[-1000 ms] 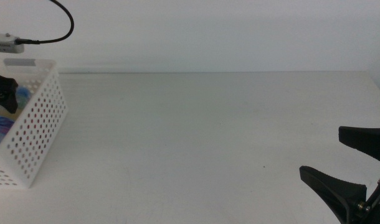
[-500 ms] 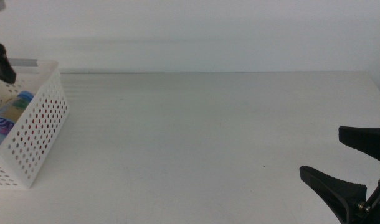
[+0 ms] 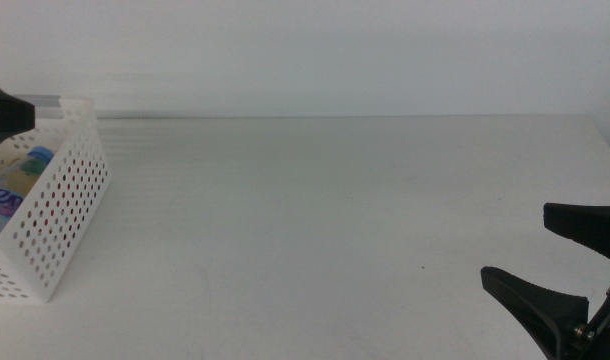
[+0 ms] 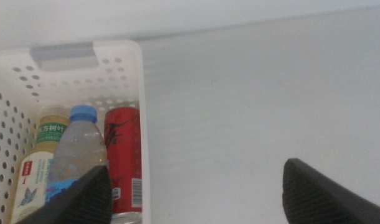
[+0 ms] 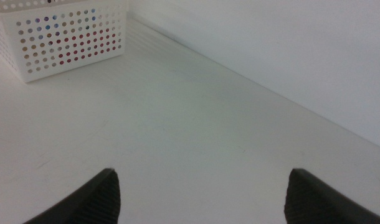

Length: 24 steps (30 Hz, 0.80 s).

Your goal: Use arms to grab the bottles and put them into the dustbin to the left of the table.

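Bottles: all three lay inside the dustbin (image 4: 84, 56) at the bench's left end: the red cola can (image 4: 123, 158), the blue-capped water bottle (image 4: 78, 152) and the yellow-liquid bottle (image 4: 43, 155) side by side.
Bench: the bench (image 3: 335, 220) carried no bottle in any view.
Left gripper: the left gripper (image 4: 196, 196) hung over the dustbin's rim, jaws spread wide and holding nothing.
Right gripper: the right gripper (image 3: 570, 265) waited raised at the bench's right side, jaws wide apart and empty.
Step in hand: judged to be the left arm's retreat after a drop; doing it well meant lifting straight clear of the perforated wall, jaws kept wide so nothing snagged or tipped the dustbin.
View differences: the left wrist view alone showed all three containers and the grey tab (image 4: 64, 54); the middle view showed only the blue cap and a scrap of label; the right wrist view showed mere colour through the holes.
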Available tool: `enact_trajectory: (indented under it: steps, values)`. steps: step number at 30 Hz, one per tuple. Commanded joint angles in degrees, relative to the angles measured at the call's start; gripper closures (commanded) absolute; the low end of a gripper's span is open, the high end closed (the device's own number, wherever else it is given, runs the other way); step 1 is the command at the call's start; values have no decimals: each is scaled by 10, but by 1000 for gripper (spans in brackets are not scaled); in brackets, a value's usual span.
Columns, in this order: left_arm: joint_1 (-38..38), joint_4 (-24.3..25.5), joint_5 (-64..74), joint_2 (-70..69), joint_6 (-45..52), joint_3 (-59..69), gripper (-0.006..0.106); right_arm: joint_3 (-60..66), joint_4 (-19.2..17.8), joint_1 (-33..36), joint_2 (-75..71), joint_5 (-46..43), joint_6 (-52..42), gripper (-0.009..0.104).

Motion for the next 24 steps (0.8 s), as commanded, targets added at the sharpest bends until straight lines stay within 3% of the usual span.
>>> enact_trajectory:
  steps: [1,17,24]
  values:
    - [-1,-46,-58,-46,-4,17,10,-16,-5,-2,0,-41,-5,16]
    - [-1,-117,-94,-88,-7,36,10,-16,-5,-2,0,-41,-5,16]
    - [-1,-112,-111,-88,-7,37,10,-16,-5,-2,0,-41,-5,16]
